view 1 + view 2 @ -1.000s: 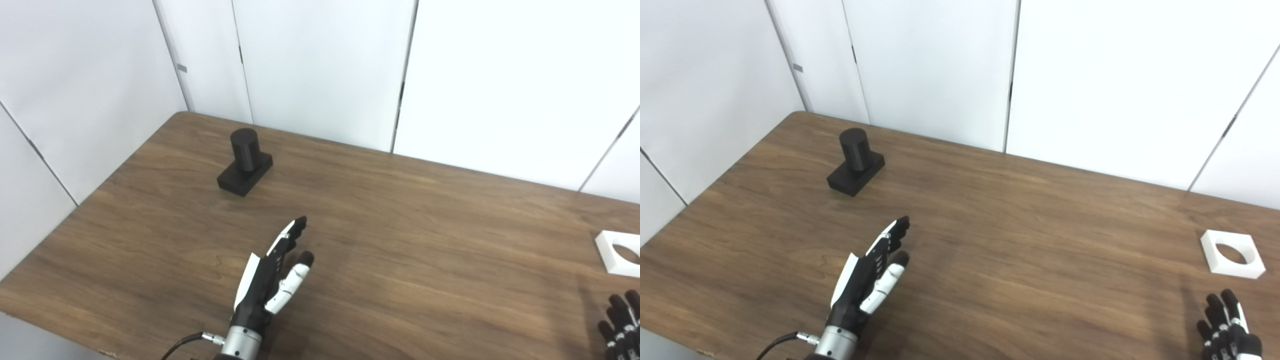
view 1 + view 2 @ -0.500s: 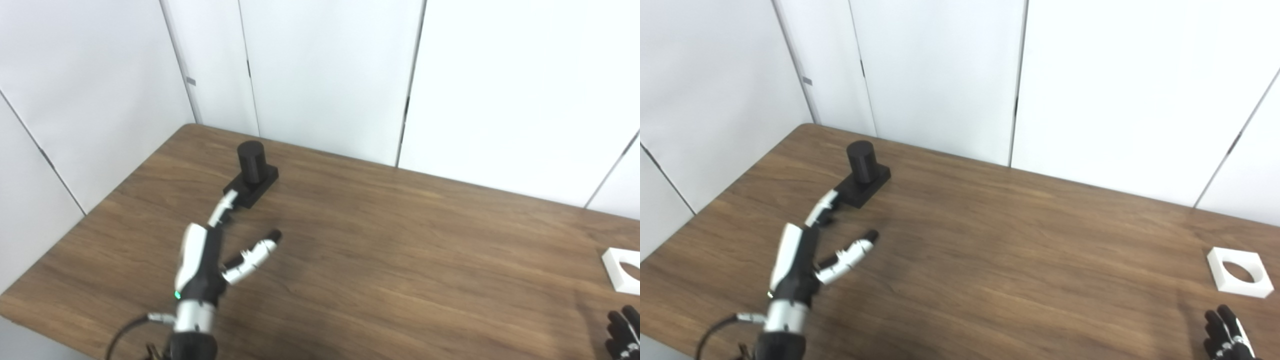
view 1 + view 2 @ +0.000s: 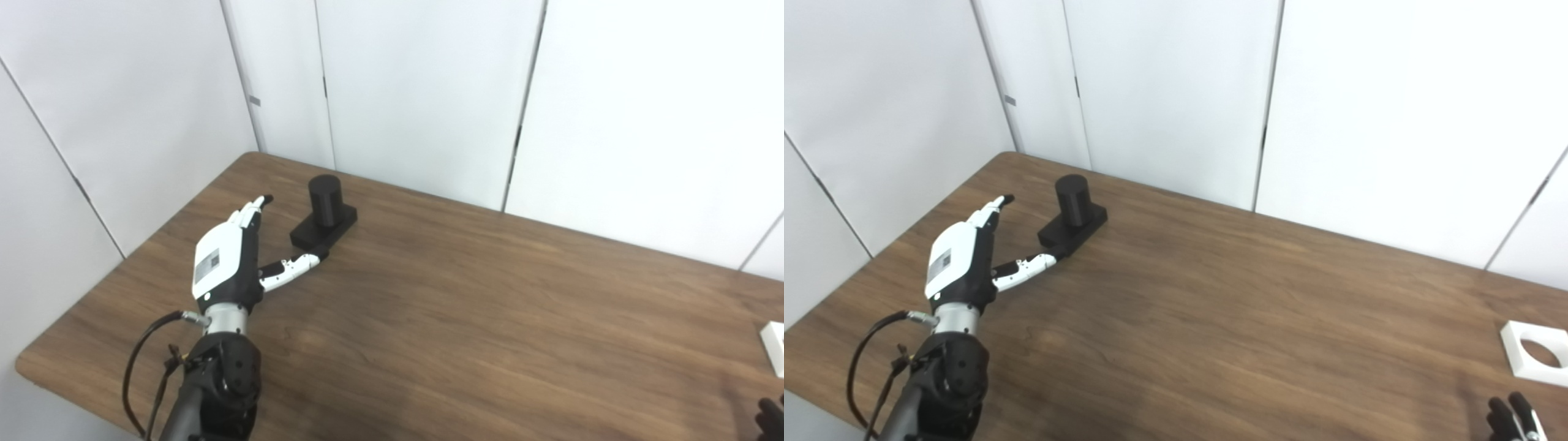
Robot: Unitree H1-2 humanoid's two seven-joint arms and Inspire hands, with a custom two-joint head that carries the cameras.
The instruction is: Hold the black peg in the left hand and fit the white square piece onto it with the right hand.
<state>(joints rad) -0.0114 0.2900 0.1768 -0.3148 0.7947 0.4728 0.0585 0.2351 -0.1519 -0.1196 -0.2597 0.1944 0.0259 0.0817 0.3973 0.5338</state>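
Nearby, left hand (image 3: 223, 263) beside black peg (image 3: 323, 211)

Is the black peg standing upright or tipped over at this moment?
Upright. The black peg stands with its cylinder vertical, and its flat base rests on the table. The open left hand reaches beside it.

Worktop (image 3: 465, 318): dark brown wood-look grain, smooth, slight satin sheen, rounded edge at lower left of the frame.

Peg (image 3: 324, 211), upper left of centre: matt black, plastic-looking, no glare on cylinder or base.

Left robot hand (image 3: 229, 263): glossy white shell over matt black body, small grey label on the back; brushed metal collar at the wrist; black matt forearm housing, black rubbery cable looping at lower left.

Square piece (image 3: 1536, 353), right edge: matt white, plastic-looking.

Right robot hand (image 3: 1513, 419), lower right corner: black fingers, dull.

Wall panels (image 3: 422, 86): smooth white, faintly glossy, dark seams.
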